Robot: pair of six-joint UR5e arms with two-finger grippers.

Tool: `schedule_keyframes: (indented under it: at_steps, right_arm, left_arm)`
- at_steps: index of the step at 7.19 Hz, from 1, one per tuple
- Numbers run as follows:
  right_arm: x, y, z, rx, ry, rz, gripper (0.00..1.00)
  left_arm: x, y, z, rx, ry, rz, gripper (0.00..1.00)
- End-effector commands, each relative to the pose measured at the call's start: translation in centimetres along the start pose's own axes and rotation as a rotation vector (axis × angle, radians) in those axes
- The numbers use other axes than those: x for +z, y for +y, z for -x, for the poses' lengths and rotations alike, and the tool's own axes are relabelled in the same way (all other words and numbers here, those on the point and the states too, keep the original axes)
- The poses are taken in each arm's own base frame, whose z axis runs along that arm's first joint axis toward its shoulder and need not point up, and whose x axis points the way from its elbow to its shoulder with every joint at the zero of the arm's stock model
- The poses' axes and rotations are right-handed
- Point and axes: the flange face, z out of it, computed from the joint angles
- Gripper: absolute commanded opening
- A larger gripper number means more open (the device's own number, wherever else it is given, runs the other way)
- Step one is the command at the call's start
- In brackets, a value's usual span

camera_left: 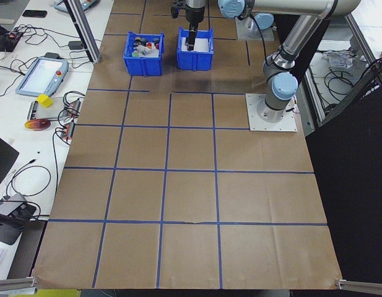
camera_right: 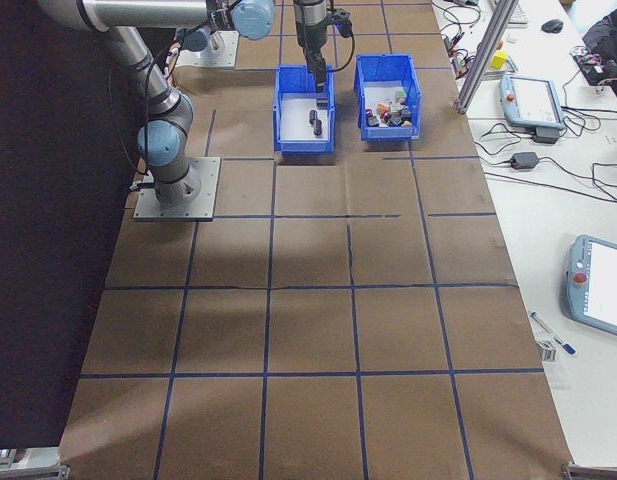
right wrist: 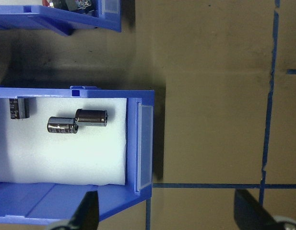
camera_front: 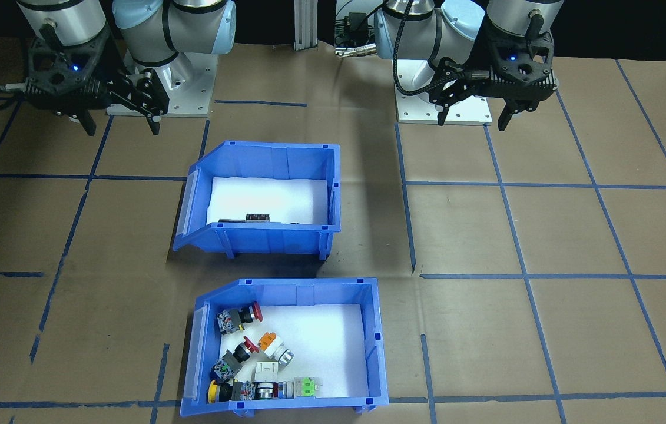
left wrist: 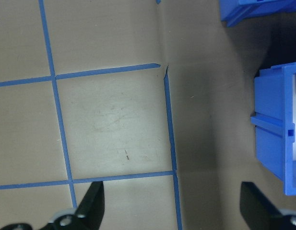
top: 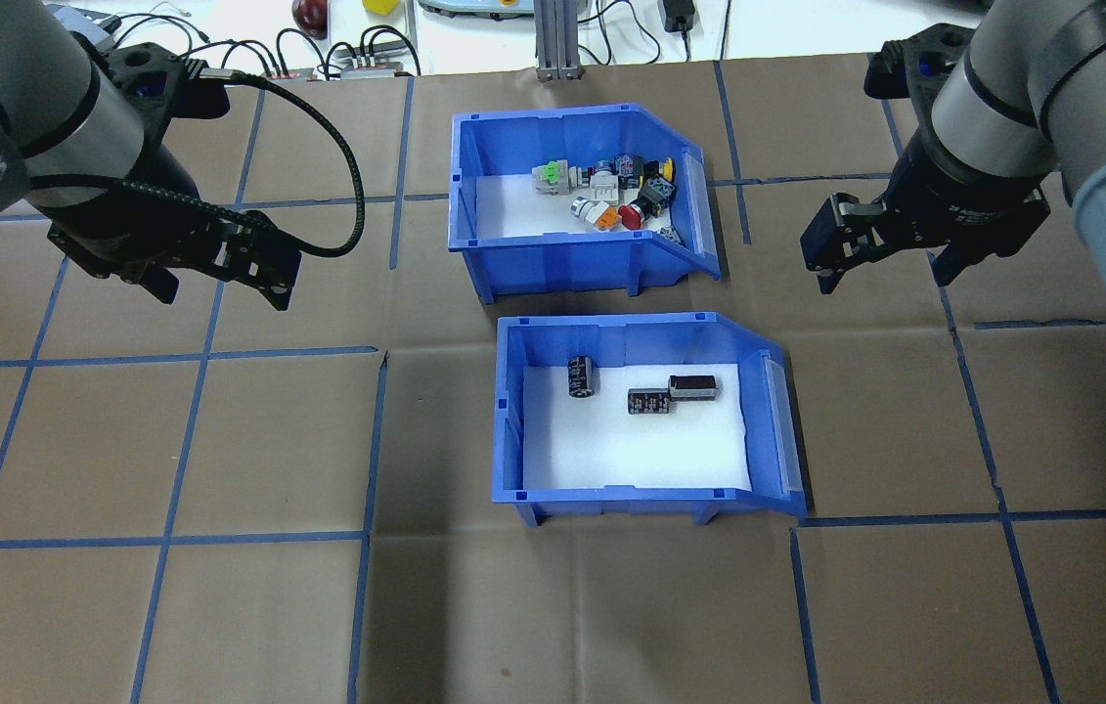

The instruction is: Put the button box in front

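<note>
Untouched on the counter's far side behind the capacitor bin, the button box looks rigid and light, best gripped by a wall, while left pincer and right pincer hang apart.

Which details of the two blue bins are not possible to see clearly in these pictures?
- Capacitor bin: front-facing view, near wall hides most dark cylinders.
- Button box: left wrist view, frame edge cuts off all but a corner.
- Button labels: too small everywhere.
- Both side views: contents tiny.
</note>
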Motion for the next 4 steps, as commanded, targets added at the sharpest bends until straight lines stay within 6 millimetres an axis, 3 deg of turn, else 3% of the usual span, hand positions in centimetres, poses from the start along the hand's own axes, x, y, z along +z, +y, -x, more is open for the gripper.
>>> schedule_keyframes:
  at_steps: [1, 4]
  right_arm:
    - [0.5, -2.9, 0.5, 0.037, -0.022, 0.039, 1.0]
    - [-0.7, -4.6, 0.1, 0.034, 0.01, 0.063, 1.0]
  left_arm:
    - [0.0, 0.0, 0.0, 0.0, -0.001, 0.0, 1.0]
    - [0.3, 0.0, -0.1, 0.0, 0.001, 0.006, 1.0]
